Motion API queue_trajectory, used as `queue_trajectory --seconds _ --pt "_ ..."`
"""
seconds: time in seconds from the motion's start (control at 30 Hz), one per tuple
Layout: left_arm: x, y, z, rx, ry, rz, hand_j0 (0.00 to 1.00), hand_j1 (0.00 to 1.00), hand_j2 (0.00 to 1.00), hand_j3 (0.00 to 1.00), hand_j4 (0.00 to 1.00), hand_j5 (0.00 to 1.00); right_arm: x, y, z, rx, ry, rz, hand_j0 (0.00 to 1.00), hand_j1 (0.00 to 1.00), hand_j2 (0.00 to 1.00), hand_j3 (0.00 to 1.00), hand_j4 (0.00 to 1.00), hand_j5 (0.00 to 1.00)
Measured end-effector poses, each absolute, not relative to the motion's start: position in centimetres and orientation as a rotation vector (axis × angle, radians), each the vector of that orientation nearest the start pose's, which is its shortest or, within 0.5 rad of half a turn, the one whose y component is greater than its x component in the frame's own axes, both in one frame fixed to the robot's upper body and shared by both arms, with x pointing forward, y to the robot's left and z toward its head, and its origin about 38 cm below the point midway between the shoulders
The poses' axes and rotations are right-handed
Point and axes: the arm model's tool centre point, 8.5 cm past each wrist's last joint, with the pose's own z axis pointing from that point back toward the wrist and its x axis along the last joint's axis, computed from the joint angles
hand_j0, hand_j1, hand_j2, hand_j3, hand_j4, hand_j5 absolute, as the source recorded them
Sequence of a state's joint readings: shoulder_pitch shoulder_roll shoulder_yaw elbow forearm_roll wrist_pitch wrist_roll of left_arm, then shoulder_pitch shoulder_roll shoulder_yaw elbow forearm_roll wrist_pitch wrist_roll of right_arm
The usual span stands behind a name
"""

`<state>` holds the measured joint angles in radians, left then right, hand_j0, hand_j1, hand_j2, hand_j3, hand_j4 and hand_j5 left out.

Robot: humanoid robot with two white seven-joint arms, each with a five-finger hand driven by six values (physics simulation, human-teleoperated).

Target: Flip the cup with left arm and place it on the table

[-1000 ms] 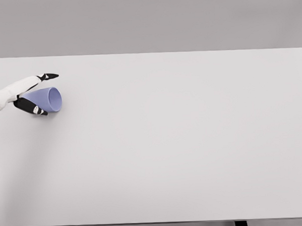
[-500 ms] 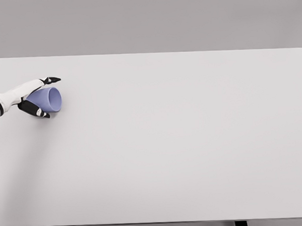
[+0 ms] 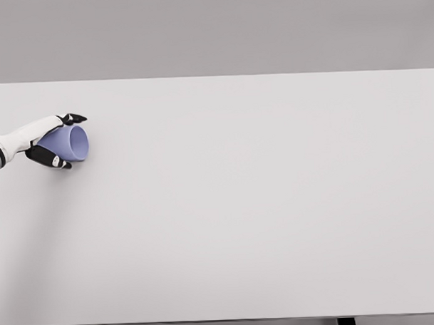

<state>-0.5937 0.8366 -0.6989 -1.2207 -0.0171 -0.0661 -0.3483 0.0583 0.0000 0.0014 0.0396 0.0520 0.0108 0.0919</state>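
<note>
Cup (image 3: 68, 145) is on its side between the left hand (image 3: 51, 142) fingers, thumb under, rest on top, mouth facing away from the palm (looks properly clamped). So grasp is done I'd say; lifting, turning upright, setting on the table (image 3: 261, 204) all remain.

The table (image 3: 261, 204) looks smooth and matt; the cup (image 3: 68, 144) looks like matt plastic.
</note>
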Motion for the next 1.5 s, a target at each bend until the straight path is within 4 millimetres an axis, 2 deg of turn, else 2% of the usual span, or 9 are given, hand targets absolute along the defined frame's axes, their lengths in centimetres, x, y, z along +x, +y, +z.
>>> queue_trajectory --seconds 0.13,0.53,1.13,1.33,1.5 --pt "45.9 39.3 14.8 0.391 -1.141 -1.263 0.76 0.76 0.76 0.76 0.76 0.76 -5.3 -26.4 -25.9 0.007 0.113 0.043 1.00 1.00 1.00 1.00 1.00 1.00" --pt "46.1 39.3 15.5 0.388 -1.169 -1.243 0.77 0.77 0.77 0.77 0.77 0.77 -5.2 -26.4 -25.9 0.007 0.111 0.044 1.00 1.00 1.00 1.00 1.00 1.00" --pt "46.7 38.9 18.5 0.184 -1.368 -0.973 0.78 0.78 0.78 0.78 0.78 0.78 -5.3 -26.4 -25.9 0.007 0.113 0.043 1.00 1.00 1.00 1.00 1.00 1.00" --pt "47.1 38.3 19.2 0.126 -1.430 -0.895 0.79 0.79 0.79 0.79 0.79 0.79 -5.3 -26.4 -25.9 0.007 0.113 0.043 1.00 1.00 1.00 1.00 1.00 1.00" --pt "47.0 37.8 18.5 0.072 -1.456 -0.826 0.80 0.80 0.80 0.80 0.80 0.80 -5.3 -26.4 -25.9 0.007 0.113 0.043 1.00 1.00 1.00 1.00 1.00 1.00"
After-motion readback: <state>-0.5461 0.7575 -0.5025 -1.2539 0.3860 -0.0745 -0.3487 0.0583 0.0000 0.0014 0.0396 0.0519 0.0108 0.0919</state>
